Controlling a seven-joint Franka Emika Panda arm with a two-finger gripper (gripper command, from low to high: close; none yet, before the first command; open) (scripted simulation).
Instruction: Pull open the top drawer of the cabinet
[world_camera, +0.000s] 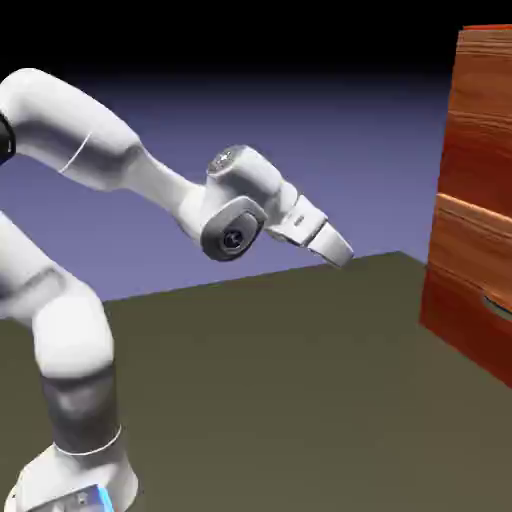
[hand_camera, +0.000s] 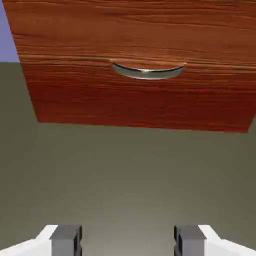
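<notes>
The cabinet (world_camera: 470, 240) stands at the right edge of the exterior view, glossy reddish-brown wood, partly cut off by the frame. Its top drawer (world_camera: 485, 75) is the uppermost panel and sits flush with the front. My gripper (world_camera: 338, 248) hangs over the table well left of the cabinet, lower than the top drawer and pointing toward it. The hand view looks at a lower drawer front (hand_camera: 140, 100) with a grey curved handle (hand_camera: 147, 72), some way ahead. My gripper (hand_camera: 127, 242) is open, its fingertips (hand_camera: 65, 240) apart with only table between them.
The olive-brown table (world_camera: 280, 380) runs from the robot's base to the foot of the cabinet. A lower drawer's grey handle (world_camera: 497, 305) shows at the right edge of the exterior view.
</notes>
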